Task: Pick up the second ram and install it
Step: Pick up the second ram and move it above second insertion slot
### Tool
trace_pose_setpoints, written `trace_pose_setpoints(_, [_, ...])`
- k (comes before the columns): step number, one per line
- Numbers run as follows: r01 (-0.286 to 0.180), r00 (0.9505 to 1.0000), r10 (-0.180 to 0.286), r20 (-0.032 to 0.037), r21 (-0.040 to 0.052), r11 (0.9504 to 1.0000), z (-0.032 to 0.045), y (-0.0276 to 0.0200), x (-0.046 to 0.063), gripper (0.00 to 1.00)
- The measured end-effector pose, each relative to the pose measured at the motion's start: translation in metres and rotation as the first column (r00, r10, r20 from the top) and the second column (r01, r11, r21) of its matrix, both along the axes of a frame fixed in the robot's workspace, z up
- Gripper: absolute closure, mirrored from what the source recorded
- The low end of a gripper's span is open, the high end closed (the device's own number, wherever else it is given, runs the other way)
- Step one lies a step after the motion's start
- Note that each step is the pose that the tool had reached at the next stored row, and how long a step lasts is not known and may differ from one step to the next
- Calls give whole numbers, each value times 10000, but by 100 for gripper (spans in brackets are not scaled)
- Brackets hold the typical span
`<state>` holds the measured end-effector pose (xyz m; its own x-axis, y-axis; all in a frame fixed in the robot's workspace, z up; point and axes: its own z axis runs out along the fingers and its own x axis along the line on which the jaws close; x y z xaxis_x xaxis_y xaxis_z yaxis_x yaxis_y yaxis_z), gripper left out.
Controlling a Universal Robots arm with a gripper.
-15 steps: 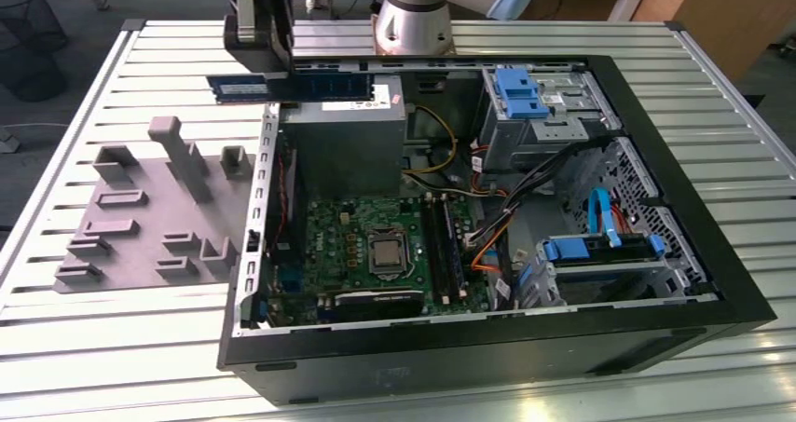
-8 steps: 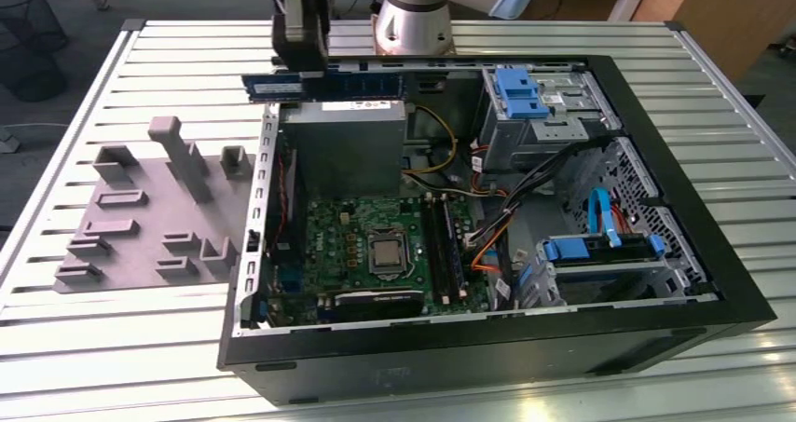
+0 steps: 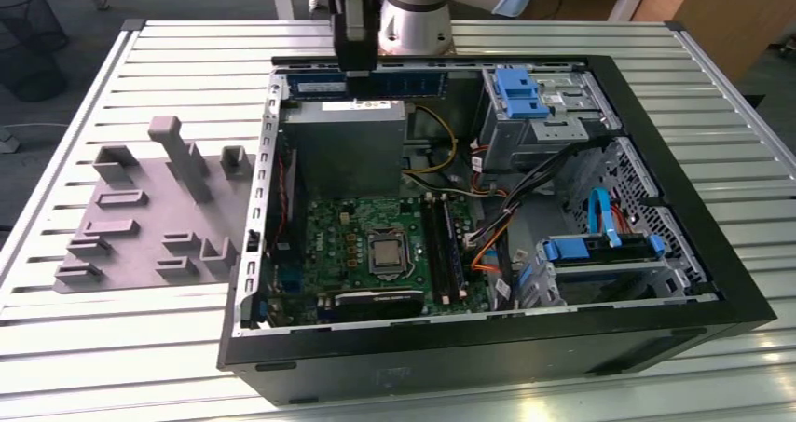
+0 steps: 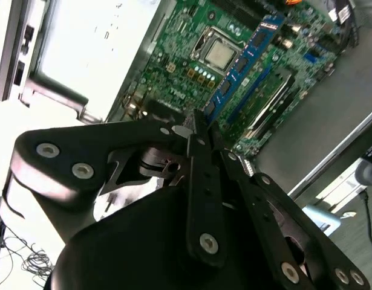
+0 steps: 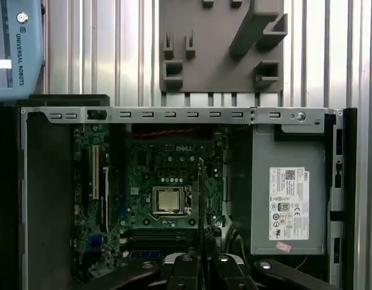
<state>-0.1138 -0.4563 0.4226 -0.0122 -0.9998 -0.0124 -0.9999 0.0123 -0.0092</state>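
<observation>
While the gripper is hanging over the open computer case, its jaws are clenching on one thing: the second ram. This narrow blue stick is lying level, clear of the board, and reaching out on both sides of the jaws in the exterior view. In the second wrist view the ram is running out from the jaws with its row of dark chips showing. In the first wrist view its thin edge is pointing away from them.

One case is lying with its open side up. Inside it, below the jaws, are sitting:
- one green motherboard
- one processor at the board's middle
- dark memory slots just beside the processor
- one grey power supply

Two light-blue drive brackets are sitting on the exterior view's right of the jaws, with loose cables trailing between them and the board.

One grey fixture plate, studded with blocks, is lying outside the case on the exterior view's left of the jaws. A slatted metal surface is carrying both case and plate. Beyond the jaws, dark floor and wooden furniture are showing.
</observation>
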Motion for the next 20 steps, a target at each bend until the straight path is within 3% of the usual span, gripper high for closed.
trace_pose_setpoints(10, [-2,10000,2,0,0,10000,-1,0,395,86])
trace_pose_setpoints(17, [-1,10000,1,0,0,10000,-1,0,630,86])
trace_pose_setpoints(20, [-2,10000,2,0,-1,10000,-1,-1,680,86])
